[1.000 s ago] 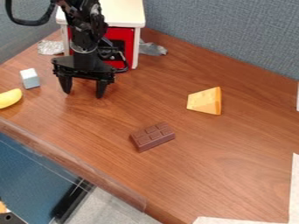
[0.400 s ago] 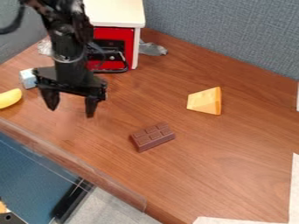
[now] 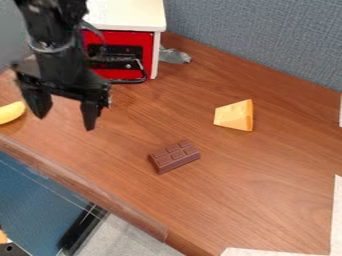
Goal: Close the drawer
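Presently, the red drawer (image 3: pixel 120 37) sits under the white cabinet top (image 3: pixel 130 15), up and to the right in view from the gripper (image 3: pixel 65 120). Fingers stand apart, gripping nothing. Front appears near flush; any remaining push should run cabinet-ward.

banana (image 3: pixel 11 112): 1 | chocolate (image 3: pixel 174 157): 1 | cheese (image 3: pixel 234 115): 1 | drawer (image 3: pixel 120 38): 1

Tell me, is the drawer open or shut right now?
Looks shut: the drawer's red front sits back under the white top, beside the white leg, with no drawer side showing.
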### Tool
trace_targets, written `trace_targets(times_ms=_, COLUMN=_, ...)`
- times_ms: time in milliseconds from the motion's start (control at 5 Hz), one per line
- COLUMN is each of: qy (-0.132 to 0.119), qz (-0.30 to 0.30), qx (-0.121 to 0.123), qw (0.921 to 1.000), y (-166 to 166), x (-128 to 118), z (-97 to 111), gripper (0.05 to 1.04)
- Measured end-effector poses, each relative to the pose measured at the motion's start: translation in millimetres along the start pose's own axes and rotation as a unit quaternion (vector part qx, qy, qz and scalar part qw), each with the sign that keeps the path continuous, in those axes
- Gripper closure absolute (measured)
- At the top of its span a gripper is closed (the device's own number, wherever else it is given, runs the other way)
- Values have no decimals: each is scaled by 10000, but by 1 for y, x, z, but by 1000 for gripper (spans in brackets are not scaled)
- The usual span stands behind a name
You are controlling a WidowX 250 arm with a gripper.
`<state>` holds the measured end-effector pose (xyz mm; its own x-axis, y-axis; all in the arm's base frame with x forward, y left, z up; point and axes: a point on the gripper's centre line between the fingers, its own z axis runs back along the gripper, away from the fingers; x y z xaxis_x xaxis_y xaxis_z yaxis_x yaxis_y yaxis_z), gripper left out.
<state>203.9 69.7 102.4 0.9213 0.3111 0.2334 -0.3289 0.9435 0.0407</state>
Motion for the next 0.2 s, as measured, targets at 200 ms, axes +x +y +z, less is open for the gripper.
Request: trace_targets(times_ms=200, qy=2, qz=23, qx=-166, qw=9999, y=-4, x=-12, z=32, gripper=85)
